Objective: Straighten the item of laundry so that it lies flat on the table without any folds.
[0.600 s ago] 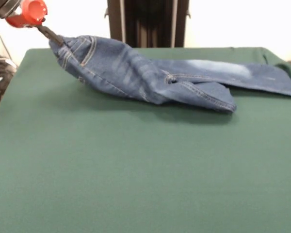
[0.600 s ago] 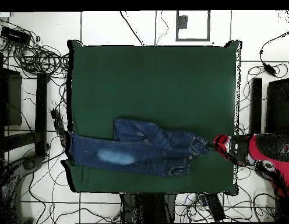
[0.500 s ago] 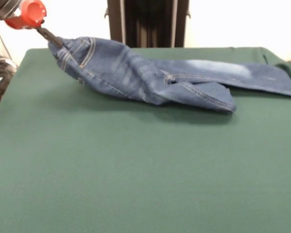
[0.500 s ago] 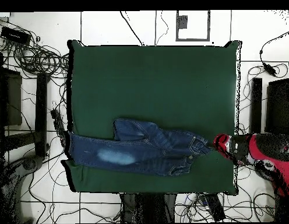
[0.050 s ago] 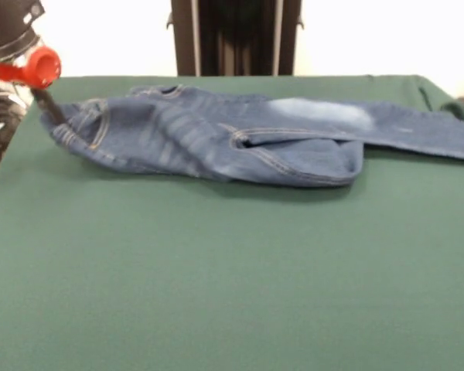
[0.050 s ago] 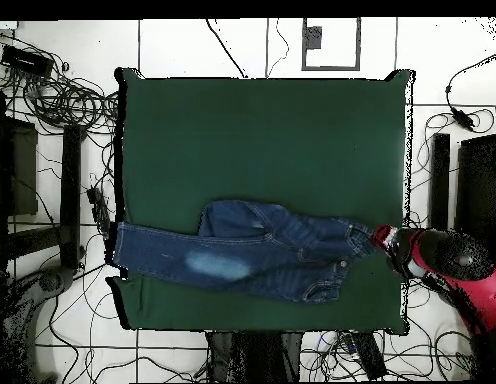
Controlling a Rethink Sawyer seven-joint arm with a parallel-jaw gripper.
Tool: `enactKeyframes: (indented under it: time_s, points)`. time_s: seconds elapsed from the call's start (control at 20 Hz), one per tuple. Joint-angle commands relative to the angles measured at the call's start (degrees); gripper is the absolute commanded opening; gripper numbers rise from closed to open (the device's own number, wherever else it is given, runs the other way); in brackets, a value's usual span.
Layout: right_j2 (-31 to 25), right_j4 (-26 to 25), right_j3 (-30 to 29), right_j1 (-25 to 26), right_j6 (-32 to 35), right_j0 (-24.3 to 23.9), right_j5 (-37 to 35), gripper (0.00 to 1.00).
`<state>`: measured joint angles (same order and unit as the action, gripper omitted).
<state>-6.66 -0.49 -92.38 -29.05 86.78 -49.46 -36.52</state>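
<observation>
Bright even light, bg blown white, soft shadow under jeans (image 5: 216,135).

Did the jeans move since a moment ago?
Yes. In the front view the jeans at the gripper end have dropped from a raised peak to lie low on the green table, near its left edge.

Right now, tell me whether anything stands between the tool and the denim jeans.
Nothing visible does. The tool is already at the waistband end of the small dark blue denim jeans, near a corner of the dark green cloth table, which carries nothing else.
</observation>
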Motion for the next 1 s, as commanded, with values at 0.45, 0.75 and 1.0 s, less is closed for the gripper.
enactKeyframes:
  time_s: [0.45, 0.75, 1.0]
  points:
    - [4.6, -4.3, 11.0, 2.4, 6.9, 3.1, 10.1, 0.00]
    - [3.6, -4.9, 13.3, 3.0, 4.7, 2.2, 10.9, 0.00]
    - [2.4, -5.5, 15.2, 2.9, 2.8, 1.5, 9.3, 0.00]
